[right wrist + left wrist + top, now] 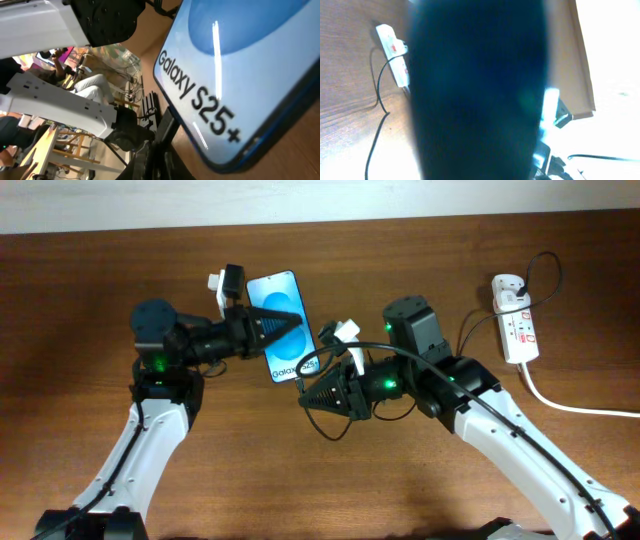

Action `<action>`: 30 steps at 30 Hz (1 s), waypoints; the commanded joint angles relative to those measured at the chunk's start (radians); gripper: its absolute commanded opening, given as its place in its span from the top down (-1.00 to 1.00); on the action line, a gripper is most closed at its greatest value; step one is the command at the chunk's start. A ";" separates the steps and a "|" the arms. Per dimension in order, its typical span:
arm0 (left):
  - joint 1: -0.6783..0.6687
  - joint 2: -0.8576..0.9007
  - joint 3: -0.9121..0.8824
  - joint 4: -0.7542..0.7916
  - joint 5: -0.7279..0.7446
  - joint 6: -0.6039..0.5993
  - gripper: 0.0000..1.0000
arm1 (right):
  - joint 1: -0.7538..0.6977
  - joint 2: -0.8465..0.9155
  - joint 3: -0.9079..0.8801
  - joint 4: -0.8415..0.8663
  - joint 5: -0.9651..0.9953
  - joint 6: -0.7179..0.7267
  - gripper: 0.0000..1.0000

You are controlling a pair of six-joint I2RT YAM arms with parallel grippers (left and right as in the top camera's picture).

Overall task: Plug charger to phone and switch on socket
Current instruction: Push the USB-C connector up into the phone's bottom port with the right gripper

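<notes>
Galaxy S25+ phone [275, 290], clamped by left tool [286, 328], is risking twisting if right tool [308, 391], nearly shut, is jabbing the charger [378, 90] askew.

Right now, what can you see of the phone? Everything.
The phone is a slim black-edged slab, its glossy screen lit blue with a darker circle and "Galaxy S25+" text. It faces up, slightly slanted, mid-frame in the overhead view. The left hand reaches across its middle and appears to grip it. The right hand points at its bottom edge; whether the cable is plugged in, I cannot tell.
</notes>
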 commanded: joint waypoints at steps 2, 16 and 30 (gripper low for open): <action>-0.005 0.000 0.009 0.018 0.095 0.036 1.00 | -0.003 0.003 0.013 0.008 0.035 -0.005 0.73; -0.005 0.000 0.009 0.017 0.031 0.105 1.00 | -0.003 0.003 0.013 -0.032 0.039 -0.006 0.32; -0.005 0.002 0.009 -0.093 -0.022 0.238 1.00 | -0.071 -0.100 0.089 -0.062 0.160 -0.009 -0.15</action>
